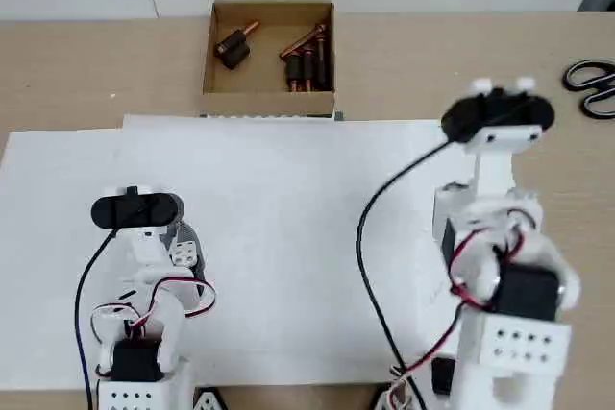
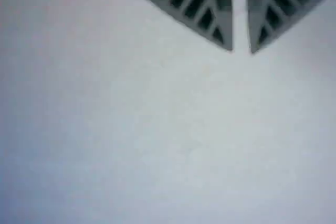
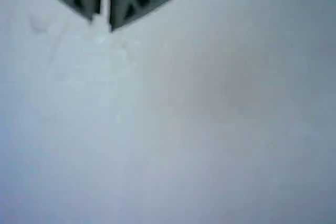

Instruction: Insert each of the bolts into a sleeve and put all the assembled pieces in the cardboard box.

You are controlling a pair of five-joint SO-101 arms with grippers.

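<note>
The box [image 1: 272, 103] sits at 12 o'clock on the table [image 1: 77, 74], just past the far edge of the paper sheet [image 1: 288, 237]. Inside it I see a lone piece [image 1: 233, 45] at the box's 9 o'clock, a copper bolt through a dark sleeve. A bunch of pieces [image 1: 307, 60] lies side by side at its 3 o'clock; I cannot count these for certain.

Every bolt and sleeve I can find is in that box, so I judge the task finished or very nearly so. All that is left, if anything, is a check of the count.

The left gripper [image 2: 241, 50] hangs low over the paper, its fingers drawn together to a thin slit and holding nothing. The right gripper [image 3: 103, 22] is the same, closed to a hairline over the paper and empty.

From above, one arm is folded at 7 o'clock and the other at 4 o'clock; I cannot tell which is which. A pair of scissors [image 1: 591, 88] lies at 2 o'clock, well apart from the box.
</note>
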